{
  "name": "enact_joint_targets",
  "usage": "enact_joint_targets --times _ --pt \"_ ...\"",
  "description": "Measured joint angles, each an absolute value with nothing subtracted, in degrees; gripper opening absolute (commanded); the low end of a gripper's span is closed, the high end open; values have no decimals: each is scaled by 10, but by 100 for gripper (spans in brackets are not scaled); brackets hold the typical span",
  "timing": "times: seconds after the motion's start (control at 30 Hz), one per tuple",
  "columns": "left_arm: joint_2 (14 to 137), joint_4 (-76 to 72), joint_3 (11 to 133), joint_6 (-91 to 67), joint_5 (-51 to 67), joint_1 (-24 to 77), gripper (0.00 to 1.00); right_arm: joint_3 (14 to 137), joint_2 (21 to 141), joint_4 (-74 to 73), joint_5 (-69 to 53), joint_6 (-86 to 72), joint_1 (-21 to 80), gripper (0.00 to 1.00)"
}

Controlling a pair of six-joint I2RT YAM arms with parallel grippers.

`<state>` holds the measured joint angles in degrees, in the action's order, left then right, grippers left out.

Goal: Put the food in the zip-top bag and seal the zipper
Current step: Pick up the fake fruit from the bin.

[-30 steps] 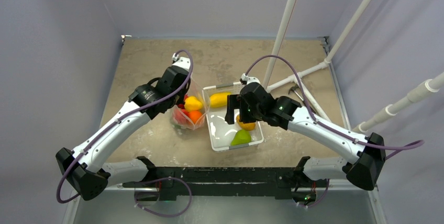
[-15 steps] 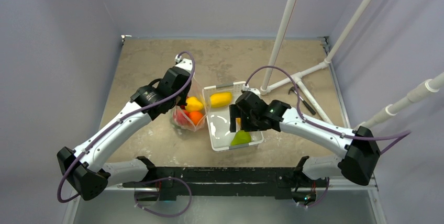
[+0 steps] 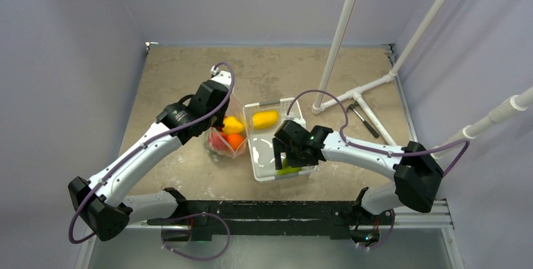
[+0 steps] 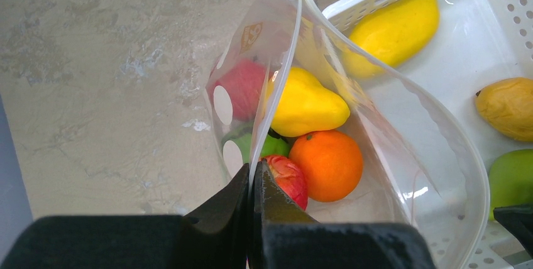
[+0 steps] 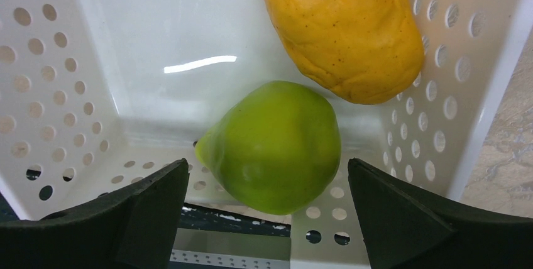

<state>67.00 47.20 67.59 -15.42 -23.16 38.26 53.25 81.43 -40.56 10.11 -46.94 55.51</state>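
- Glossy green pear-shaped toy fruit (image 5: 273,146) sits in the corner of the white perforated plastic tray (image 5: 38,61) nearest my bases. It touches the dull orange-yellow mango-shaped toy fruit (image 5: 342,30) behind it.
- My right gripper (image 5: 270,215) hangs just above it, fingers spread wide on either side of the green fruit, gripping nothing.
- My left gripper (image 4: 251,203) is pinched closed on one lip of the clear crinkly zip-top bag (image 4: 408,156). The thin clear zipper strip (image 4: 289,61) runs up from that grip, and the mouth gapes toward the tray.
- Already in the bag: a yellow pear-shaped toy (image 4: 305,102), a round orange toy (image 4: 327,159), a red apple toy (image 4: 286,178), with more red and green underneath.
- A long smooth yellow toy fruit (image 4: 393,30) lies at the tray's far end.
- I judge the green fruit light, hard and slick, likely to squirt from a narrow pinch. I would close across its broad belly, not its tapered tip, minding the tray wall beside my finger.
- The bag film looks limp, so its mouth may sag if my left grip slackens.
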Motion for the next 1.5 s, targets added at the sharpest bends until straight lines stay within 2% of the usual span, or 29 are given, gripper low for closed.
enact_joint_targets --times 0.2,0.37,0.53,0.7,0.77,1.03,1.5 --pt "669 472 676 -154 -231 383 0 530 825 -389 108 -469 555 98" --pt "669 473 676 -154 -231 383 0 529 839 -362 110 -469 555 89" --pt "669 475 676 -154 -231 383 0 529 845 -341 109 -464 555 68" --pt "669 477 676 -154 -232 383 0 529 845 -332 110 -459 555 38" --pt "669 477 676 -154 -232 383 0 529 845 -332 110 -458 555 32" --pt "669 482 677 -154 -232 383 0 558 821 -364 130 -457 555 24" --pt "669 489 680 -159 -246 383 0 724 800 -425 246 -446 555 22"
